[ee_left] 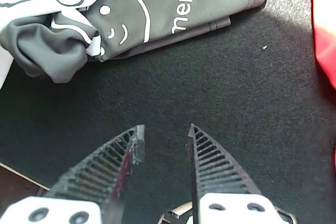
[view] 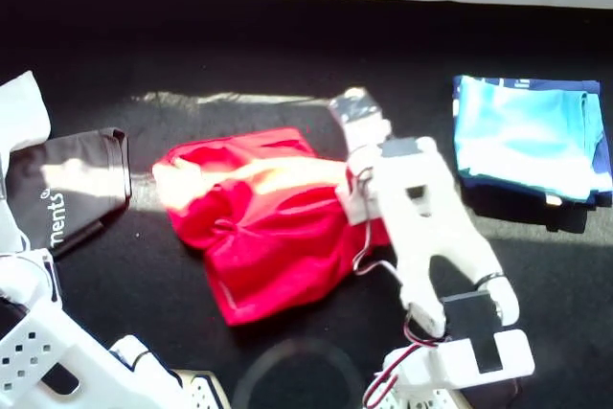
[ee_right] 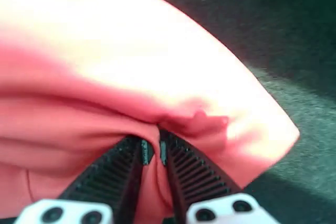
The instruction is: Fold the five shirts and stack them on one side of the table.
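In the high view, the red shirt point(view: 263, 222) lies in the middle of the black table point(view: 287, 45), crumpled and partly doubled over. The right arm point(view: 421, 208) stands just beside it and meets its edge. Well apart from the red shirt, beyond that arm, a folded blue pile point(view: 527, 136) lies flat. It seems to hold at least two shirts, a light one on a darker one, but I cannot count them surely. On the opposite side of the red shirt lie a dark grey shirt point(view: 72, 193) and a white shirt point(view: 21, 112), both not folded.

In the left wrist view, the left gripper point(ee_left: 165, 142) has its jaws apart and holds nothing. It is over bare table, between the grey shirt point(ee_left: 157, 14) and the rim of the red shirt point(ee_left: 325, 35).

In the right wrist view, the right gripper point(ee_right: 152, 150) is clamped on a ridge of the red shirt point(ee_right: 131, 66), with the cloth bunched around its tips.

As I judge, the task is about at the half. The blue pile is done, the red shirt is in work, and the grey and white shirts remain to be folded and stacked.
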Motion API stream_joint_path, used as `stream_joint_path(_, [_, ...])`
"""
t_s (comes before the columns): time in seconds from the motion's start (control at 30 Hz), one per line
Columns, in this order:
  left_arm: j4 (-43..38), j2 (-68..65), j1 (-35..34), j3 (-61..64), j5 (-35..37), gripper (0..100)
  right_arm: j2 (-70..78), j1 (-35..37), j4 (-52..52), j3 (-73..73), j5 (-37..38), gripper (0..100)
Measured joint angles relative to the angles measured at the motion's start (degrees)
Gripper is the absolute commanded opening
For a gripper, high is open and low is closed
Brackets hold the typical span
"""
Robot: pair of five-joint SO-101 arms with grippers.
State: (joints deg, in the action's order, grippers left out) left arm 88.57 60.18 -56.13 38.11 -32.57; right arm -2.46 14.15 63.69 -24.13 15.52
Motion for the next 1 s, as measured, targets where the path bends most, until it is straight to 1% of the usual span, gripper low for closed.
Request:
stream_joint_path(0.1, [-0.1,0.0,0.0,0.3,0.0,15,-0.1,-3.9,2.2,5.9,2.2,1.3])
stream_joint_path(0.17, [-0.1,0.0,1.0,1.2,0.0,15,-0.1,-6.2,3.6,9.5,2.6,3.1])
stream_joint_path(0.33, [-0.1,0.0,6.2,5.0,0.1,15,-0.1,-8.6,8.4,16.3,2.6,15.8])
stream_joint_path(0.43, [-0.1,0.0,9.1,6.2,0.1,15,-0.3,-8.7,12.7,19.6,2.6,15.9])
stream_joint_path(0.57, [-0.4,0.0,10.4,7.7,0.1,15,-1.2,-8.8,18.0,24.1,1.9,15.9])
stream_joint_path(0.7, [-0.4,0.0,12.0,8.7,0.1,15,-7.0,-8.8,21.2,24.4,1.6,15.9])
stream_joint_path(0.8, [-1.0,0.0,14.2,8.8,1.7,15,-14.6,-5.7,22.8,20.1,1.6,15.9])
stream_joint_path(1.0, [-2.0,0.0,18.6,8.8,5.7,15,-31.4,6.0,22.8,3.0,1.5,15.9])
